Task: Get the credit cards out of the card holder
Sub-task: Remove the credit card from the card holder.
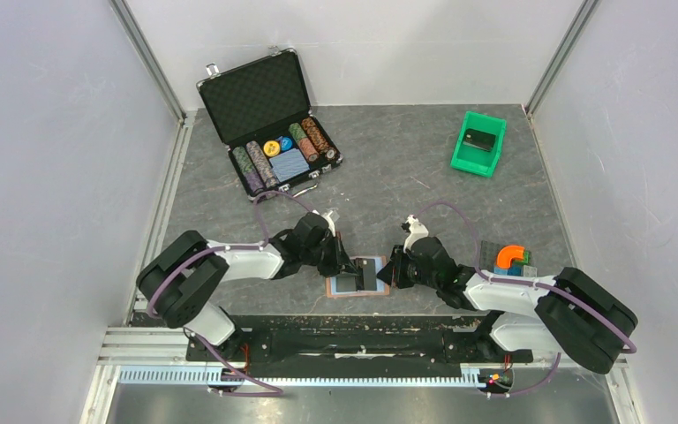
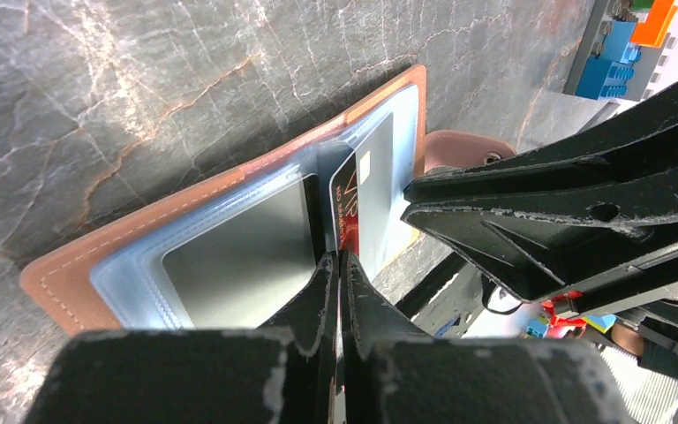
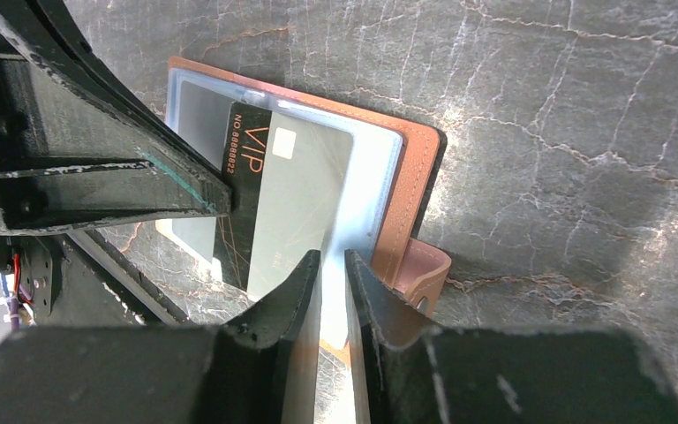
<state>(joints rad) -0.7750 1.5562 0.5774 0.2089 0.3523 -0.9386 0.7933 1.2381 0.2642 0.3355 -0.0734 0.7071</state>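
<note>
The brown card holder [image 1: 357, 276] lies open near the table's front edge, its light blue lining [image 2: 128, 274] facing up. My left gripper [image 2: 340, 261] is shut on the edge of a dark credit card [image 2: 353, 199] marked VIP, which stands partly out of the right sleeve. Another grey credit card [image 2: 238, 256] sits in the left sleeve. From the right side, my right gripper [image 3: 331, 261] is shut on the card holder's [image 3: 415, 177] blue sleeve edge. The VIP card [image 3: 291, 203] shows there too, with one of the left arm's fingers [image 3: 97, 185] against it.
An open black case [image 1: 269, 124] with poker chips stands at the back left. A green bin [image 1: 478, 143] holding a black block is at the back right. Coloured blocks [image 1: 512, 258] lie by the right arm. The metal rail [image 1: 318, 340] runs just in front of the holder.
</note>
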